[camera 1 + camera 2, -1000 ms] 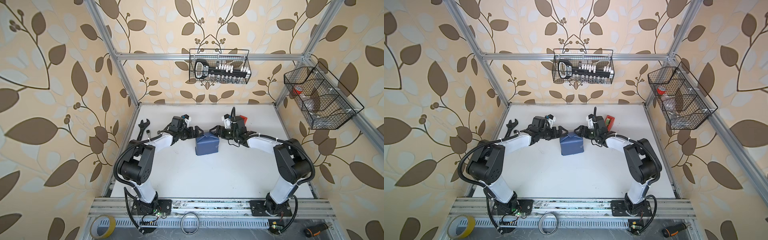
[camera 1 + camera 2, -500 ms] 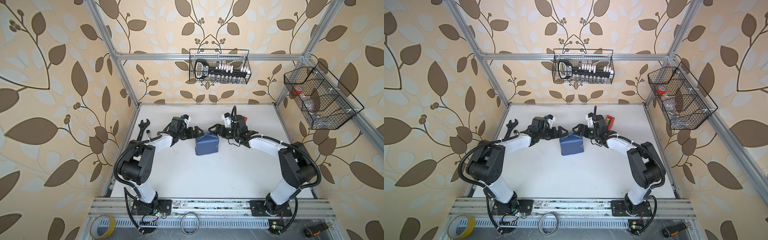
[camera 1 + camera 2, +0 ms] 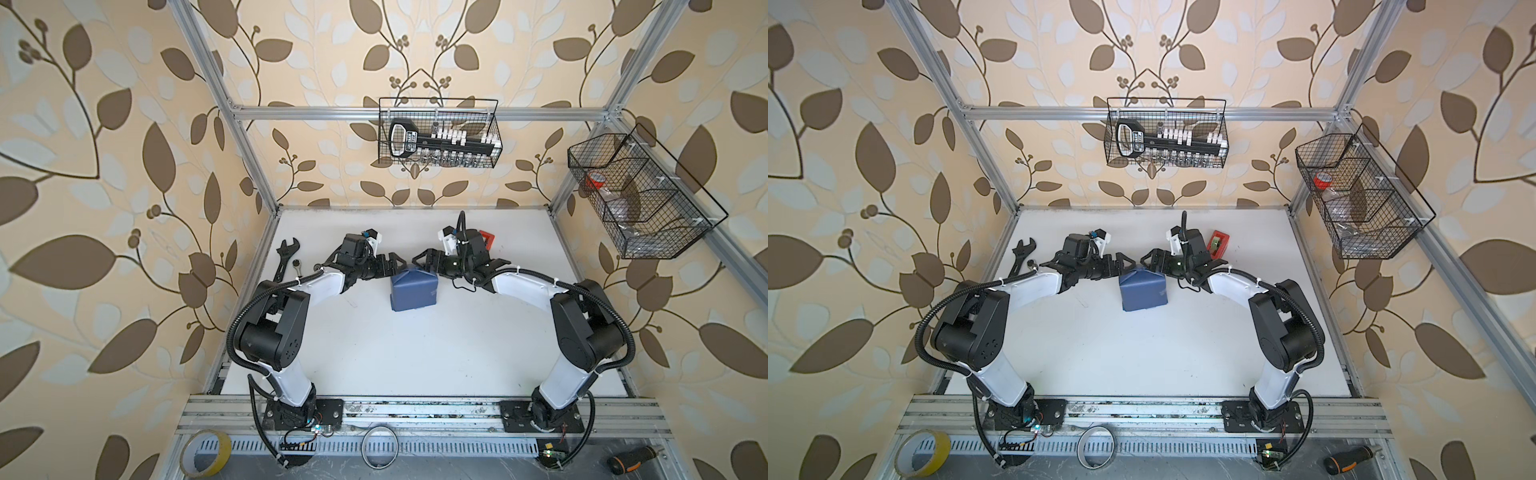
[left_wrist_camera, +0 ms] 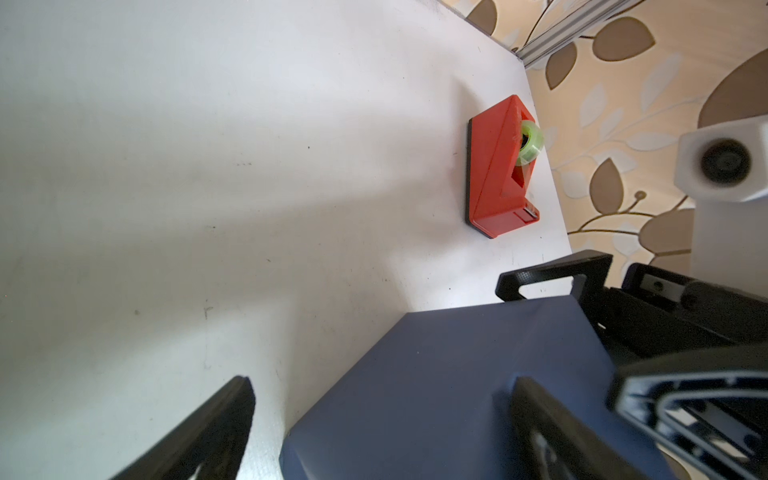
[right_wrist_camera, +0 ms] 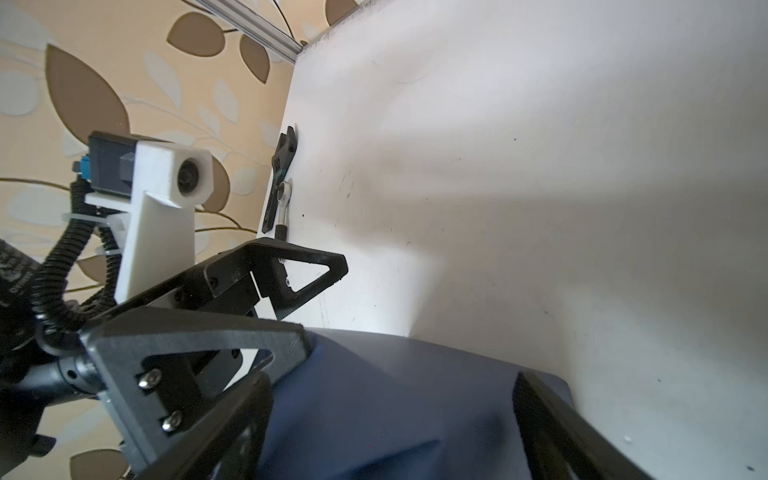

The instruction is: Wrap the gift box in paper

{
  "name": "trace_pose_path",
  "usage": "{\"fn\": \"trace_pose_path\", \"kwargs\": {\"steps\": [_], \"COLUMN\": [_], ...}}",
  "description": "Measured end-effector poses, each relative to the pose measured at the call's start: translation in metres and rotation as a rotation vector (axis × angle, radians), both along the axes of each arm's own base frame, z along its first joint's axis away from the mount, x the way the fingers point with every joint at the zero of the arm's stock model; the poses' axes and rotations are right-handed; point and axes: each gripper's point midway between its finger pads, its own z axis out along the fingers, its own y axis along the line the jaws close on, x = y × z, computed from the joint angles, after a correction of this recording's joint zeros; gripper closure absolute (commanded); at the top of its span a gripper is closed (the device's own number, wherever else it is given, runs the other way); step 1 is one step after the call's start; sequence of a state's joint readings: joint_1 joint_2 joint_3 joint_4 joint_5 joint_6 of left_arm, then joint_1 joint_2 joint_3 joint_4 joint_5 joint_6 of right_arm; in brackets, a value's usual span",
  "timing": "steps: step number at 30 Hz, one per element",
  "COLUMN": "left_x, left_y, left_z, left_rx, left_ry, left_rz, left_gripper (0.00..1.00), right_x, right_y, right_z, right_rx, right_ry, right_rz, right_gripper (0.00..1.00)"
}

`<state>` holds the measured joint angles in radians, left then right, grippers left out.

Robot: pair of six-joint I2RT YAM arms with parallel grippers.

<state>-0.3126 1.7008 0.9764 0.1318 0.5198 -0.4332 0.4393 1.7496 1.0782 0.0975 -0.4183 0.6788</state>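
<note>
Two robot arms flank a slate-blue parcel on the white worktop [image 3: 415, 357], the paper [image 3: 413, 293] folded over every side so that the gift box beneath cannot be seen. The parcel lies in the far half of the worktop, about midway between its left and right edges, its far end gathered into a peak. The left gripper [image 3: 400, 266] and the right gripper [image 3: 417, 265] face each other at that peak, tips close together, each with jaws spread wide and nothing held. The wrist views show their fingers over and beside the parcel's far end, though whether they touch the paper cannot be told. A black wire basket [image 3: 440, 100] on the back wall holds a socket set [image 3: 440, 143]: a black-handled rail with white clips and chrome sockets. A second wire basket [image 3: 1366, 247] on the right wall is split into compartments. A red tape roll [image 3: 1323, 179] lies in the farthest, and clear items too faint to name lie in the others. A red tape dispenser [image 3: 1219, 245] carrying a pale green roll [image 4: 530, 141] stands near the worktop's far right corner, and a wrench [image 3: 286, 257] lies along its left edge.
</note>
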Motion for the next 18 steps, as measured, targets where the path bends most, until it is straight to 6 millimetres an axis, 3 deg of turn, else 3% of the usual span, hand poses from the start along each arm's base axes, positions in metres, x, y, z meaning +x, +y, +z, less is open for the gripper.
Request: {"fn": "trace_pose_path", "kwargs": {"steps": [5,18], "left_x": [-0.001,-0.022], "left_y": [0.001,0.007], "left_z": [0.001,0.008], "left_rx": [-0.004,-0.135], "left_ry": [0.012,0.109], "left_rz": [0.007,0.125], "left_gripper": [0.02,0.01], "right_x": [-0.013,-0.021], "right_y": [-0.006,-0.007], "right_z": [-0.02,-0.02], "right_rx": [-0.018,0.015], "right_ry": [0.038,-0.021], "right_rz": [0.001,0.002], "right_gripper": [0.09,0.11]}}
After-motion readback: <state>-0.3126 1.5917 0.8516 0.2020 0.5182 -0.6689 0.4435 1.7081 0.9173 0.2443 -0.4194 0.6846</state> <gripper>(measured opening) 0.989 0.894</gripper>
